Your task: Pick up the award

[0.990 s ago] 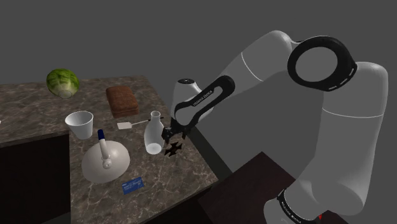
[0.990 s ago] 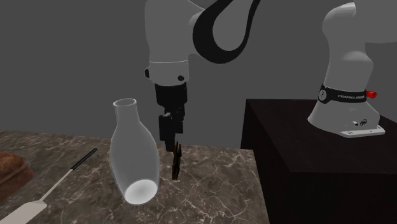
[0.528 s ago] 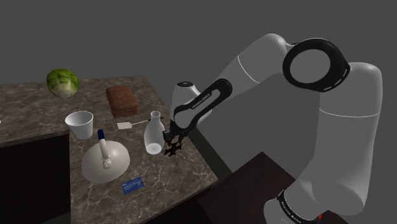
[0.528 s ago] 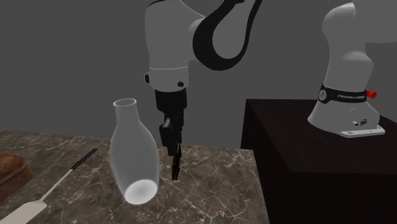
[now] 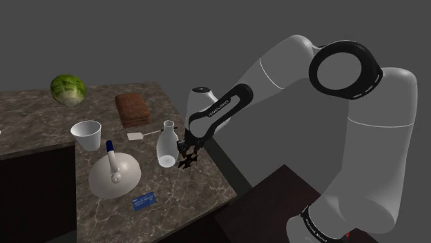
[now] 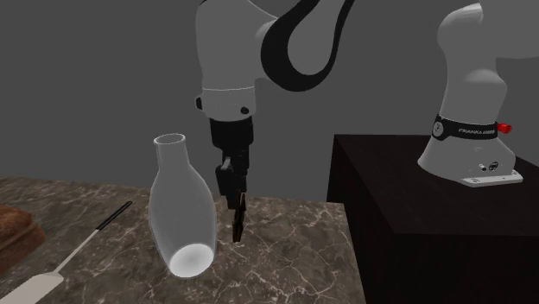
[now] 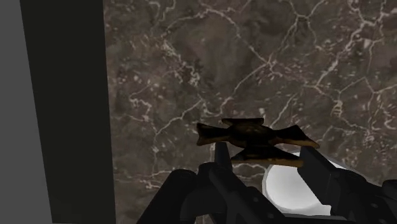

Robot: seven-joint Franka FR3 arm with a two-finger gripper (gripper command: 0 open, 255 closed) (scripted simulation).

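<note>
A white robot arm's black end effector (image 6: 235,199) grips a dark, cross-shaped award (image 6: 238,219) near the edge of a marble-patterned desk (image 6: 294,259), its fingers (image 7: 219,160) closed on the piece from either side. The award stands on edge. Its flat faces are upright and its widest span runs level from finger to finger (from the second exterior view it is only a thin vertical sliver). Its lower tip is at the desk's surface, though I cannot tell whether it touches. A white vase (image 6: 181,212) stands just beside it, on the side away from the dark stand (image 6: 432,199).
</note>
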